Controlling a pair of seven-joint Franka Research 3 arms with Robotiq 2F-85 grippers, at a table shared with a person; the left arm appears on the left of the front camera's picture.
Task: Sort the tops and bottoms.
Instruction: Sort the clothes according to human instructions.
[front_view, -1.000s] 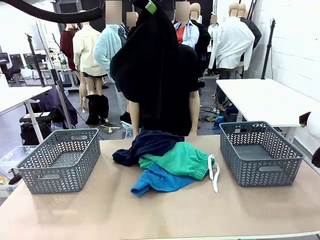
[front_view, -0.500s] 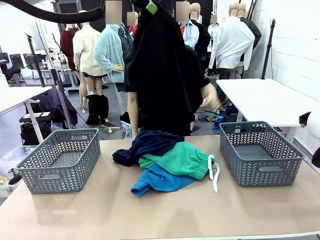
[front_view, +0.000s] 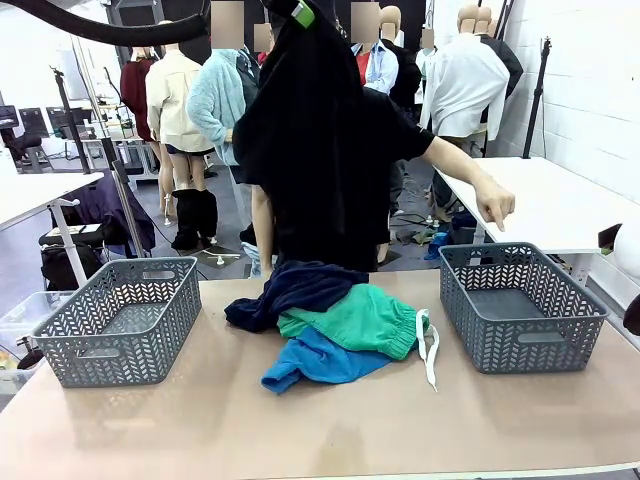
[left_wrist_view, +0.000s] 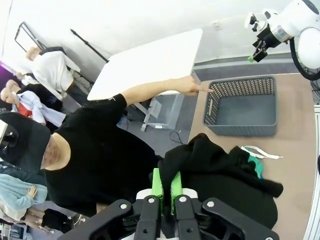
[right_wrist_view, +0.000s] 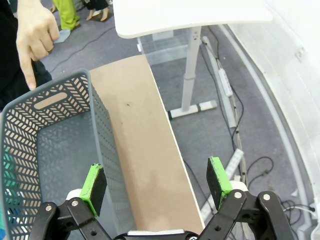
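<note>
Grip good: my left tool (left_wrist_view: 166, 181) pinched shut on black garment (front_view: 300, 90), hanging high above surface (front_view: 200, 420). Person's hand (front_view: 493, 203) points at right basket (front_view: 510, 340): I'd carry across, lower inside rim, then release. Right tool (right_wrist_view: 155, 179) gapes empty over basket edge; keep clear.
</note>
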